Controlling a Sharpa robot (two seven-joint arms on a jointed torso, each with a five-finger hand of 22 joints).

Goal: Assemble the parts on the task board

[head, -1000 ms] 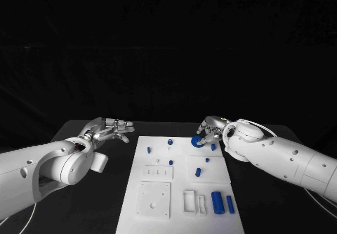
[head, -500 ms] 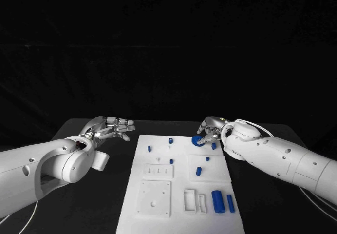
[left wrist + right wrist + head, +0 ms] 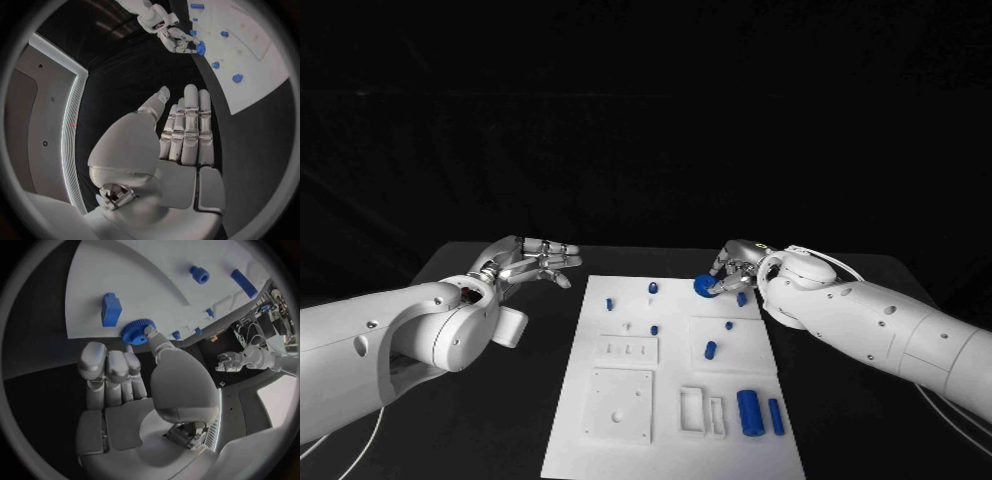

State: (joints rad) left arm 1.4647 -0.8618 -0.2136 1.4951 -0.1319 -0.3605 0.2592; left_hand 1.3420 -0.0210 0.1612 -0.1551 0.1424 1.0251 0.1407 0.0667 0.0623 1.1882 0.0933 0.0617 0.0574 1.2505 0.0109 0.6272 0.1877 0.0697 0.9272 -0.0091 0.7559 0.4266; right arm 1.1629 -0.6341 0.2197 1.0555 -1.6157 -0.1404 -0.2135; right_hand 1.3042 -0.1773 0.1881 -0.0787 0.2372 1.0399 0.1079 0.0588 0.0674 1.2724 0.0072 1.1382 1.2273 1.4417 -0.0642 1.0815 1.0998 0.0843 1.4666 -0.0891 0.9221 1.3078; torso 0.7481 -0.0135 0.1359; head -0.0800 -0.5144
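Note:
The white task board (image 3: 675, 380) lies in the middle of the black table. My right hand (image 3: 736, 268) is at the board's far right corner and pinches a blue gear (image 3: 707, 286) between thumb and fingers, low over the board. The right wrist view shows the gear (image 3: 134, 332) at the thumb tip, beside a blue block (image 3: 110, 309) on the board. My left hand (image 3: 531, 258) hovers over the table left of the board. Its fingers (image 3: 189, 125) are stretched out flat and hold nothing.
Small blue pegs (image 3: 652, 288) dot the board's far half, with another (image 3: 710, 350) in the middle. A blue cylinder (image 3: 749, 412) and a blue bar (image 3: 775, 416) lie near right. White square plates (image 3: 620, 405) sit near left.

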